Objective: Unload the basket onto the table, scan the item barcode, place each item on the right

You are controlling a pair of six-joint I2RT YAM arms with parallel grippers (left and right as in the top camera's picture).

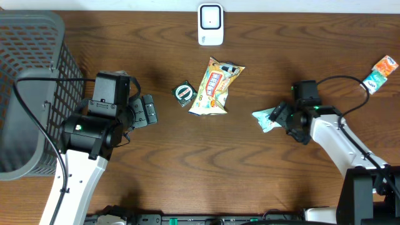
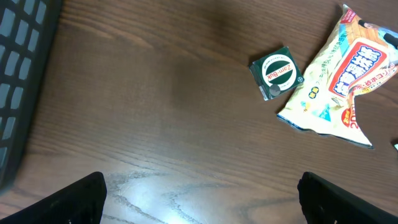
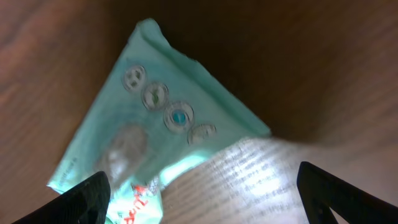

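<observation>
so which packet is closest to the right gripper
The mint-green packet, lying at the open right gripper. The yellow snack bag, the green Zam-Buk pack and the orange-and-teal packet sit well away.

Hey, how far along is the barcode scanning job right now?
Done: nothing visibly scanned; the white scanner stands alone at the table's far edge. In hand: the right tool hangs open over the teal packet, gripping nothing; the left tool is open over bare wood. Left: grip the packet, carry it to the scanner, show its barcode.
</observation>
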